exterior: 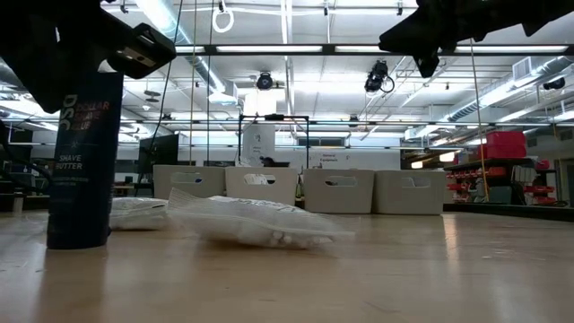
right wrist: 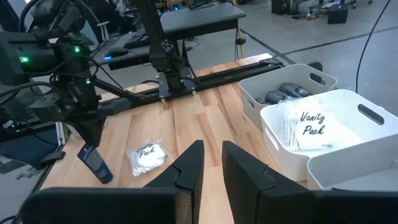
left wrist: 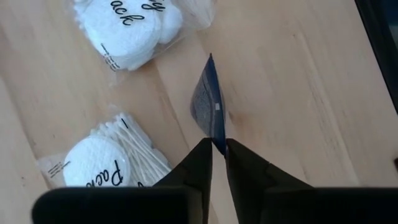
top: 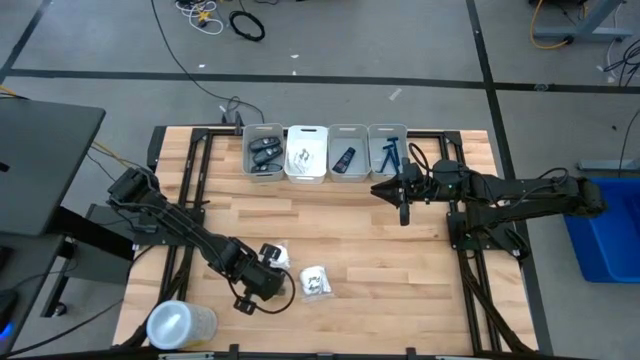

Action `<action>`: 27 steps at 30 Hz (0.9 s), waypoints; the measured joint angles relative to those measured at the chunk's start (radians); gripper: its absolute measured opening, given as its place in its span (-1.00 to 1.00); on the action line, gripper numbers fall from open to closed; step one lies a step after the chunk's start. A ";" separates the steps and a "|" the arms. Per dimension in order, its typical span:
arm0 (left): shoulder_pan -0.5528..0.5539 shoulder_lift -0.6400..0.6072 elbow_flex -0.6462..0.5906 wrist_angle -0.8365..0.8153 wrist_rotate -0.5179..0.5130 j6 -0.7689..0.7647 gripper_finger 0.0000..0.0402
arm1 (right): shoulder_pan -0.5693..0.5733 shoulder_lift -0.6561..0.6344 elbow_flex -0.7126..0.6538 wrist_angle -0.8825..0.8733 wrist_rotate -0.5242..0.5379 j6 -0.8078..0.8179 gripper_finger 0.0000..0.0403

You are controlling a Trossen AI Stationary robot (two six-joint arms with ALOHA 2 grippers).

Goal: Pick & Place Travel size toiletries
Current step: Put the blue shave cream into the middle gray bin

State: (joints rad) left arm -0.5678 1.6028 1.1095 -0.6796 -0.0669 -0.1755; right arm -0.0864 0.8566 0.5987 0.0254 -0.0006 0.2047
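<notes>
My left gripper [left wrist: 217, 144] is near the table's front left [top: 243, 303], shut on a small dark blue tube [left wrist: 208, 106], which the right wrist view shows hanging below it [right wrist: 96, 165]. Two clear "Vanity Pack" packets of cotton pads and swabs [top: 275, 255] [top: 315, 282] lie flat on the wood beside it. At the far edge stand four bins: one with dark oval cases [top: 263, 152], one with white packets [top: 306, 152], one with a dark item [top: 347, 152] and one with two blue razors [top: 388, 150]. My right gripper [top: 405, 210] hovers shut in front of the bins, with nothing in it. My left gripper pinches the tube's thin flat end [left wrist: 216, 138] between its two fingers, coming steeply from above. The tube hangs tilted below the fingers, its thicker end [right wrist: 104, 177] lowest. That end touches the table.
A whitish tub lies at the front left corner, close to my left arm [exterior: 85, 161]. Bare wood lies between the packets and the bins. Black frame rails run along the table's sides.
</notes>
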 joint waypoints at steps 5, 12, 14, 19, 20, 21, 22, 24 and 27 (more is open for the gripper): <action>0.000 0.000 0.000 0.015 0.000 0.000 -0.81 | 0.000 0.000 0.000 0.000 0.000 0.000 -0.69; 0.002 0.000 0.000 0.023 0.000 0.014 -0.82 | 0.000 0.000 0.000 0.000 0.000 0.000 -0.69; 0.002 0.000 0.000 0.023 0.000 0.015 -0.83 | 0.000 0.000 0.000 0.000 0.000 0.000 -0.69; 0.002 0.000 0.000 0.023 0.000 0.015 -0.90 | 0.000 0.000 0.000 0.000 0.000 0.000 -0.69; 0.002 0.000 0.000 0.023 0.000 0.015 -0.92 | 0.000 0.000 0.000 0.000 0.000 0.000 -0.69; 0.002 0.000 0.000 0.023 0.000 0.015 -0.93 | 0.000 0.000 0.000 0.000 0.000 0.000 -0.69; 0.002 0.000 0.000 0.024 0.000 0.015 -0.94 | 0.000 0.000 0.000 0.000 0.000 0.000 -0.69; 0.002 0.000 0.000 0.024 0.000 0.015 -0.95 | 0.000 0.000 0.000 0.000 0.000 0.000 -0.69; 0.002 0.000 0.000 0.024 0.000 0.015 -0.95 | 0.000 0.000 0.000 0.000 0.000 0.000 -0.68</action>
State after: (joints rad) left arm -0.5658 1.6024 1.1099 -0.6556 -0.0669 -0.1600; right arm -0.0864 0.8566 0.5987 0.0254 -0.0003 0.2050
